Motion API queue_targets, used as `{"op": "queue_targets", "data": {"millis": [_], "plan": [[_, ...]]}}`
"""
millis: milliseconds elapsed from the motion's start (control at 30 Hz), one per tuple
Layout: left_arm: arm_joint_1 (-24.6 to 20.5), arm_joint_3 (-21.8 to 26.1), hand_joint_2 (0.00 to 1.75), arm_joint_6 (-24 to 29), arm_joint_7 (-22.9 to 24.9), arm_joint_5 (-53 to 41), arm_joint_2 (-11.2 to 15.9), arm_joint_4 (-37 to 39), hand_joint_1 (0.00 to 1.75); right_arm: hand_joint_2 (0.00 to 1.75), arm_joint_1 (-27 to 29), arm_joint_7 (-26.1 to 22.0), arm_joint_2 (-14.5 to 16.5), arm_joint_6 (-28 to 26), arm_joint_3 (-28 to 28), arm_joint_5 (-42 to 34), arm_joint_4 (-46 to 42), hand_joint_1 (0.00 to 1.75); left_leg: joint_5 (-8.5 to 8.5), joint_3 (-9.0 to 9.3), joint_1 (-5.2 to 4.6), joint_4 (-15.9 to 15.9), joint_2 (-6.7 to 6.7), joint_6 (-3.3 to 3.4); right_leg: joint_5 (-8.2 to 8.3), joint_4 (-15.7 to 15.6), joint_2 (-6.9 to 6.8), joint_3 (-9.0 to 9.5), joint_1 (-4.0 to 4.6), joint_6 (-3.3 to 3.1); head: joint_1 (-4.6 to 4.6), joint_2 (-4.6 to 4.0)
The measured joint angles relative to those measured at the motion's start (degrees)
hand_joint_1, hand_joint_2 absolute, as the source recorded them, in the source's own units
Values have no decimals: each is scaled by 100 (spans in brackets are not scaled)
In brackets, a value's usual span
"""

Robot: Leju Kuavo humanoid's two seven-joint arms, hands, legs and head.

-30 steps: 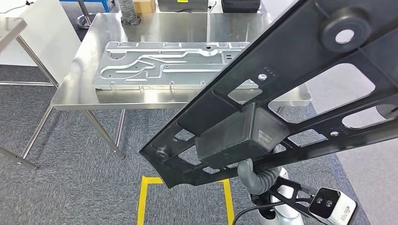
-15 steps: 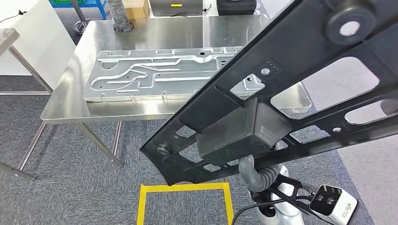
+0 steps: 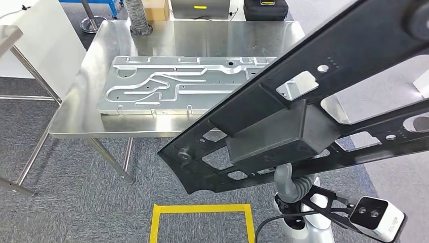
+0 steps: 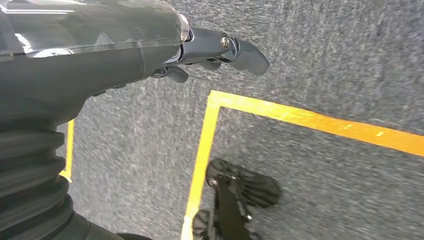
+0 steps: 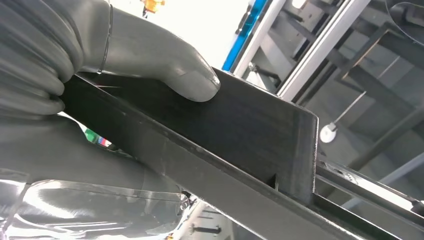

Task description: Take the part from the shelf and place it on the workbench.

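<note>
A long black frame part (image 3: 324, 96) with cut-outs and a box-shaped block (image 3: 283, 134) slants across the head view, in the air in front of the steel workbench (image 3: 202, 35). My right hand (image 5: 100, 65) grips it from below, thumb pressed on the block (image 5: 240, 125); in the head view the part hides the fingers and the grey thumb shows under it. My left hand (image 4: 210, 50) hangs over the carpet, holding nothing, fingers loosely apart.
A large silver stamped plate (image 3: 172, 83) lies on the workbench, with bare steel behind and left of it. Dark cases (image 3: 265, 9) and a ribbed hose (image 3: 137, 15) stand at the bench's back. A yellow tape square (image 3: 202, 207) marks the carpet. A white panel (image 3: 45, 35) stands left.
The whole view has shifted as I move: the workbench now sits slightly lower and further right. The held part has swung a little to the right. My right hand still grips it.
</note>
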Motion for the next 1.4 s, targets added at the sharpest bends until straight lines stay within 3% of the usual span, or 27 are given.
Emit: {"op": "queue_targets", "data": {"millis": [67, 133, 233, 300, 367, 400, 433, 467, 533, 567, 700, 767, 800, 867, 900, 933, 967, 1033, 1100, 1200, 1267, 1300, 1367, 1400], "plan": [[-6, 2, 175, 3, -16, 22, -10, 1, 0, 175, -50, 1, 37, 61, -123, 6, 15, 171, -73, 67, -16, -2, -3, -36, 296, -627, -12, 230, 55, -107, 0, 0], [-11, 4, 175, 7, -29, 34, -12, 2, 0, 175, -88, 5, 103, 128, -226, -27, 44, 171, -112, 88, -10, -22, 15, -98, 275, -788, -6, 288, 95, -167, 0, 0], [-25, 5, 175, 7, -38, 37, 15, -3, 0, 175, -113, 7, 216, 246, -338, -114, 82, 171, -211, 130, -20, 36, 51, -184, 260, -954, 42, 431, 43, -212, -2, 0], [-31, 5, 175, 5, -43, 30, 26, -5, 0, 175, -123, 4, 297, 289, -360, -128, 96, 171, -455, -118, 2, 571, 46, -236, 234, -1040, 67, 564, 8, -247, -5, 0], [-22, 5, 175, 5, -43, 18, 34, -5, 0, 175, -107, 2, 359, 287, -363, -100, 102, 171, -702, -589, 36, 1341, 43, -295, 175, -1046, 115, 631, 2, -265, -8, 0], [-13, 5, 175, 5, -43, 13, 39, -5, 0, 175, -91, 2, 378, 274, -364, -76, 104, 171, -690, -760, 52, 1545, 44, -322, 143, -1043, 149, 666, 1, -260, -8, 0], [-4, 5, 175, 5, -44, 8, 44, -5, 0, 175, -75, 2, 393, 246, -364, -46, 105, 171, -550, -825, 67, 1526, 44, -344, 106, -1038, 179, 707, -3, -251, -8, 0], [2, 5, 175, 5, -44, 3, 50, -5, 0, 175, -63, 2, 407, 213, -365, -18, 103, 171, -297, -770, 83, 1266, 44, -359, 61, -1027, 207, 759, -9, -237, -8, 0], [4, 5, 175, 3, -45, -7, 66, -5, 0, 175, -53, 2, 445, 162, -368, 61, 98, 171, 204, -492, 100, 472, 32, -368, -48, -988, 242, 847, -5, -190, -7, 0], [-3, 5, 175, 1, -45, -10, 73, -5, 0, 175, -51, 2, 468, 157, -372, 89, 95, 171, 311, -376, 98, 186, 21, -345, -91, -963, 258, 862, 2, -161, -7, 0], [-13, 6, 175, -2, -38, 18, 87, -5, 0, 175, -44, 5, 515, 156, -380, 104, 88, 171, 244, -282, 81, -14, 3, -190, -183, -933, 256, 857, 3, -43, -7, 0], [-13, 7, 175, -4, -38, 32, 89, -5, 0, 175, -56, 3, 521, 133, -380, 102, 82, 171, 219, -226, 95, -47, 15, -110, -344, -654, 156, 746, -5, 16, -7, 0], [-13, 8, 175, -5, -38, 35, 89, -5, 0, 175, -58, 2, 524, 117, -380, 103, 80, 171, 200, -198, 96, -56, 25, -82, -487, -325, 95, 578, -11, 39, -6, 0], [-8, 10, 175, -5, -39, 47, 91, -5, 0, 175, -50, 1, 527, 86, -380, 104, 81, 171, 146, -148, 89, -57, 45, -55, -759, 510, 36, 74, -24, 71, -6, 0], [-4, 13, 175, -5, -40, 56, 93, -5, 0, 175, -40, 2, 527, 73, -380, 104, 81, 171, 115, -116, 85, -56, 50, -55, -779, 782, 28, -128, -33, 77, -6, 0], [-1, 16, 175, -5, -41, 64, 94, -5, 0, 175, -34, 2, 527, 61, -380, 103, 81, 171, 82, -73, 83, -56, 52, -60, -676, 836, 23, -225, -39, 75, -6, 0], [2, 18, 175, -4, -42, 70, 94, -5, 0, 175, -32, 2, 527, 52, -380, 102, 81, 171, 45, -19, 82, -56, 52, -68, -459, 643, 17, -197, -42, 62, -6, 0], [4, 22, 175, -4, -43, 75, 90, -5, 0, 175, -33, 2, 527, 31, -380, 93, 81, 171, -42, 97, 75, -59, 50, -101, 68, -152, -12, 90, -24, 1, -6, 0], [-1, 30, 175, 0, -36, 80, 84, -5, 0, 175, -44, 3, 527, -2, -379, 81, 81, 171, -112, 157, 61, -60, 50, -159, 286, -720, -38, 306, 18, -65, -5, 0], [-9, 37, 175, 6, -22, 88, 85, -5, 0, 175, -53, 4, 527, -32, -377, 72, 81, 171, -167, 193, 57, -92, 81, -250, 236, -839, -20, 353, 34, -139, -4, 0], [-21, 39, 175, 2, -25, 92, 84, -5, 0, 175, -64, 4, 528, -38, -374, 71, 81, 171, -290, 137, 61, 107, 90, -297, 217, -906, -10, 431, 5, -204, -4, 0], [-24, 39, 175, -2, -29, 94, 83, -5, 0, 175, -70, 4, 529, -42, -373, 67, 85, 171, -420, 3, 67, 391, 87, -317, 201, -933, -10, 477, -7, -237, -4, 0], [-13, 42, 175, -8, -40, 101, 79, -5, 0, 175, -76, 4, 528, -65, -371, 45, 100, 171, -715, -450, 69, 1193, 84, -348, 149, -937, -6, 537, 8, -279, -4, 0], [-3, 43, 175, -8, -44, 106, 80, -5, 0, 175, -73, 4, 528, -82, -371, 32, 113, 171, -776, -661, 69, 1506, 83, -359, 121, -936, 2, 567, 16, -286, -4, 0]]}}
